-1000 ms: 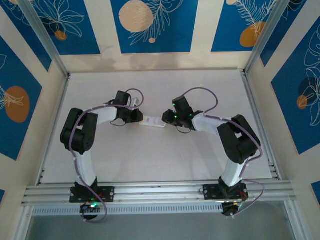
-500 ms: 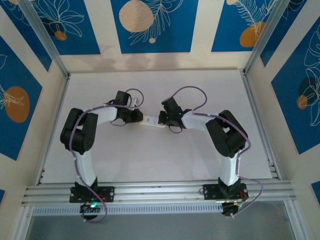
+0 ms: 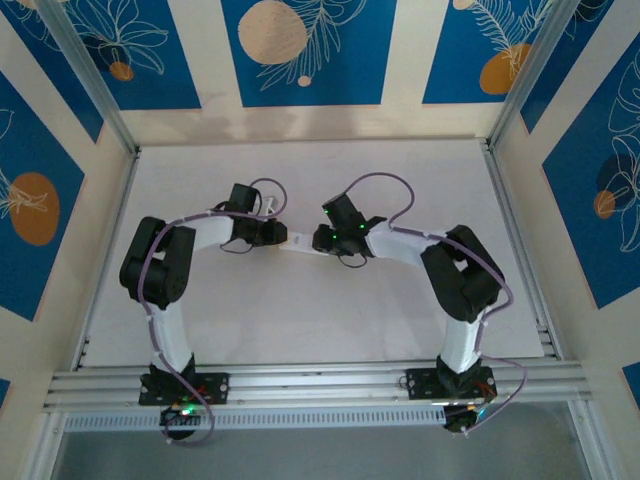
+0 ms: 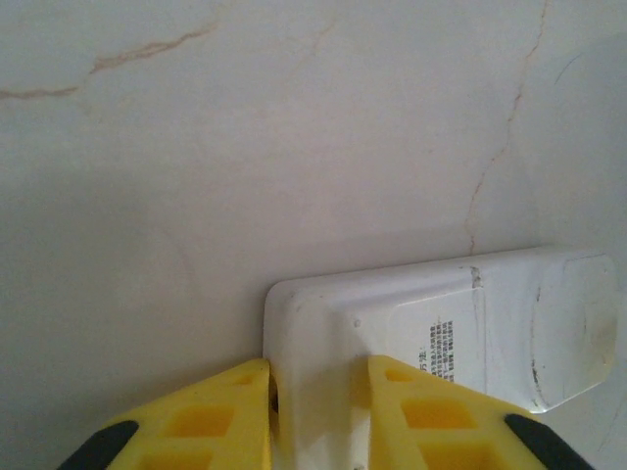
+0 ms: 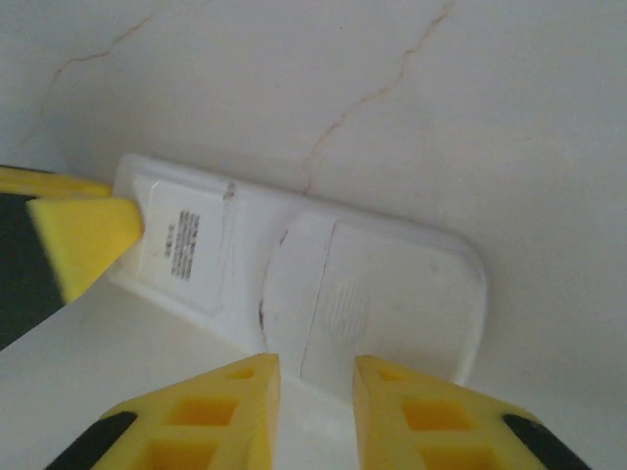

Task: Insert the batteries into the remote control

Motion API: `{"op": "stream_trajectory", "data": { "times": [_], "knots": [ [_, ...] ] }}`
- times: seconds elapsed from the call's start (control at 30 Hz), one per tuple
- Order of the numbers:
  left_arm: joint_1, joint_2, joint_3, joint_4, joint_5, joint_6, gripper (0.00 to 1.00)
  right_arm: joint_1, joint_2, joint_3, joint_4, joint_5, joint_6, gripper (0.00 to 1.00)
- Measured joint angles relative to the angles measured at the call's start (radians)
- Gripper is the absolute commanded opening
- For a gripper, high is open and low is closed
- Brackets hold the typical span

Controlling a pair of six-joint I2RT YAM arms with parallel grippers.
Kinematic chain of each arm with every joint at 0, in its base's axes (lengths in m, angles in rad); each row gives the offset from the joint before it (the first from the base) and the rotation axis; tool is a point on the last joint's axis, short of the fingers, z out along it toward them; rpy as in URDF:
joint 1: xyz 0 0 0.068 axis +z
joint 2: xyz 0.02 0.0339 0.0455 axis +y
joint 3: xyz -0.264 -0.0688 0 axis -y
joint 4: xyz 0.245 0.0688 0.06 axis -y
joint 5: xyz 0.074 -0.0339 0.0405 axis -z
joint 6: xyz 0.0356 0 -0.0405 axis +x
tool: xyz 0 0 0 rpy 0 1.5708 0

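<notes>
1. The remote control is pretty much dead centre of the desk, about as far from the left edge as from the right. Its long side runs left to right, with an arm at each end
2. It's back side up: plain white, with a small printed label toward the left arm's end. Toward the right arm's end there's a battery cover with a little ribbed patch, and the cover looks seated in place
3. The left claw is closed on the label end of the remote. Its yellow fingers sit either side of that corner, one lying over the white back and the other tight beside the end edge with just a thin dark sliver showing
4. From the right wrist cam you can see one tip of that left claw touching the remote right by the label
5. The right claw has its two yellow fingers up against the near long edge at the cover end, with a gap between them. Honestly can't tell if it's pinching the edge or just parked there
6. Can't tell either whether the remote is lying flat or tipped up a bit
7. The desk surface is pale with thin brownish marble veins
</notes>
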Motion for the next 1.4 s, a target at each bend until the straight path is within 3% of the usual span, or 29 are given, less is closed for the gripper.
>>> {"op": "stream_trajectory", "data": {
  "times": [0.23, 0.6, 0.8, 0.9, 1.0, 1.1, 1.2, 1.23, 1.27, 1.3, 1.4],
  "knots": [
    [-0.002, 0.0, -0.009, 0.022, 0.001, 0.004, 0.42, -0.051, -0.108, -0.033, -0.051, 0.043, 0.049, 0.32],
    [-0.006, -0.002, -0.014, 0.04, 0.006, 0.013, 0.35, -0.052, 0.069, 0.009, -0.06, -0.027, 0.031, 0.17],
    [-0.005, -0.002, -0.016, 0.041, 0.008, 0.013, 0.36, -0.048, 0.087, 0.048, -0.105, -0.03, 0.031, 0.18],
    [-0.005, -0.005, -0.023, 0.052, 0.008, 0.014, 0.44, -0.048, 0.071, 0.036, -0.111, -0.013, 0.014, 0.25],
    [-0.013, -0.03, -0.05, 0.09, 0.01, 0.014, 0.69, -0.038, 0.027, 0.019, -0.109, -0.002, -0.056, 0.38],
    [-0.03, -0.08, -0.08, 0.098, -0.022, 0.007, 0.85, -0.024, -0.063, 0.017, -0.104, -0.007, -0.217, 0.48],
    [-0.034, -0.19, -0.119, 0.086, -0.087, -0.003, 0.92, -0.019, -0.129, 0.053, -0.117, -0.033, -0.415, 0.6],
    [-0.034, -0.247, -0.134, 0.084, -0.116, -0.008, 0.94, -0.02, -0.127, 0.089, -0.132, -0.038, -0.485, 0.69],
    [-0.034, -0.298, -0.148, 0.082, -0.139, -0.015, 0.96, -0.021, -0.114, 0.126, -0.149, -0.039, -0.541, 0.88],
    [-0.034, -0.37, -0.166, 0.084, -0.169, -0.026, 0.97, -0.023, -0.09, 0.174, -0.168, -0.039, -0.615, 0.95],
    [-0.033, -0.577, -0.227, 0.083, -0.251, -0.073, 0.98, -0.03, -0.005, 0.278, -0.208, -0.046, -0.781, 0.97]
  ]
}}
